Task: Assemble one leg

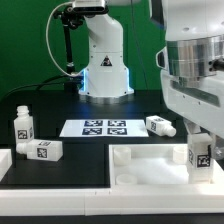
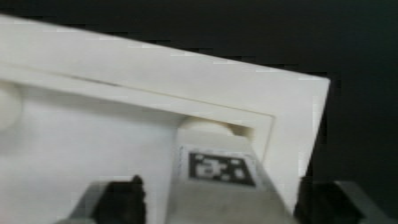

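Standing upright at a corner of the tray [image 1: 150, 160], the leg [image 1: 200, 152] is a smooth white rectangular peg with a black-and-white square tag on its face. The gripper [image 2: 222, 200] straddles it: in the wrist view two dark ribbed fingers [image 2: 121, 200] flank the leg [image 2: 221, 170], but whether they press on it cannot be told. The tray [image 2: 160, 80] is matte white plastic with a raised rim and a round corner hole [image 2: 210, 128] just beside the leg. Beyond the tray lies the marker board [image 1: 105, 127], flat and thin. Three more pegs rest on the black table [image 1: 80, 150].
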Robot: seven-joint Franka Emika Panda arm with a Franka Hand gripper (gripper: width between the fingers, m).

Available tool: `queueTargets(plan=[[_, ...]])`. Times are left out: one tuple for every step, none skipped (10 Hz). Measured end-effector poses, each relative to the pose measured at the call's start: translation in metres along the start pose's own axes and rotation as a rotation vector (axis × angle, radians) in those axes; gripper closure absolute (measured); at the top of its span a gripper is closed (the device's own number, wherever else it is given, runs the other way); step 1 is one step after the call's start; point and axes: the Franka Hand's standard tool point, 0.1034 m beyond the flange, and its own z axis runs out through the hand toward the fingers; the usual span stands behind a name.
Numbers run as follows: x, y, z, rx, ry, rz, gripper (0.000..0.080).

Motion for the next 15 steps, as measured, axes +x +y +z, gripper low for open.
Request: queueTargets(plan=[[0.003, -0.001, 0.0, 0.012, 0.008, -0.196, 0.0205], [-0.001, 0.0, 0.0, -0.001, 0.024, -0.38, 0.0167], [-0.007, 0.0, -0.001, -0.016, 0.039, -0.519, 0.0167], [-0.004, 0.001, 0.0, -0.016, 0.037, -0.552, 0.0152], [-0.001, 0.002, 0.0, -0.019, 0.039, -0.614, 0.0152], [0.0, 0.002, 0.0, -0.035, 0.053, -0.764, 0.015], [0.003, 0.001, 0.0, -0.061, 0.089, -0.953, 0.015], [0.003, -0.001, 0.001, -0.05, 0.101, -0.982, 0.015], [0.003, -0.001, 0.001, -0.049, 0.1, -0.95, 0.015], [0.003, -0.001, 0.001, -0.049, 0.1, -0.952, 0.015], [0.004, 0.0, 0.001, -0.049, 0.1, -0.951, 0.0271], [0.003, -0.001, 0.001, -0.043, 0.099, -0.884, 0.0406], [0.003, -0.001, 0.001, -0.04, 0.099, -0.833, 0.0406], [0.004, 0.0, 0.001, -0.038, 0.099, -0.763, 0.051], [0.005, 0.0, 0.001, -0.034, 0.1, -0.684, 0.051]])
